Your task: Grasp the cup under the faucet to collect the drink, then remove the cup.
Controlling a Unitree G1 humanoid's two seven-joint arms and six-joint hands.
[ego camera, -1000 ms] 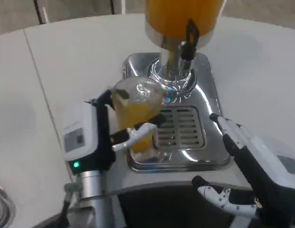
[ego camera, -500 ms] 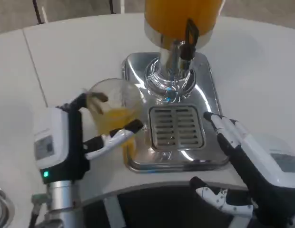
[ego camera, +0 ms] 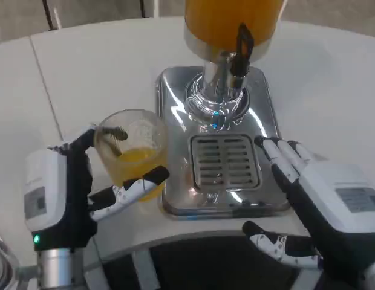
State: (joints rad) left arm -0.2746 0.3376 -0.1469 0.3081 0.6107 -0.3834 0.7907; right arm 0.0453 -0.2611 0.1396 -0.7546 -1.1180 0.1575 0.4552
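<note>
— What was the left hand (ego camera: 84, 193) doing?
— Its fingers (ego camera: 136, 184) were clamped around a clear plastic cup (ego camera: 132, 151) partly filled with orange juice, held tilted over the white desk (ego camera: 91, 72), just left of the steel drip tray (ego camera: 218, 145).
— Where was the cup relative to the faucet?
— Left of and nearer than the black-handled faucet (ego camera: 241, 51), clear of the slotted grate (ego camera: 224, 161). The juice dispenser (ego camera: 230, 21) stood on the tray's far end.
— What about the right hand (ego camera: 320, 205)?
— It hovered at the tray's right edge, fingers (ego camera: 278, 158) spread apart, holding nothing.
</note>
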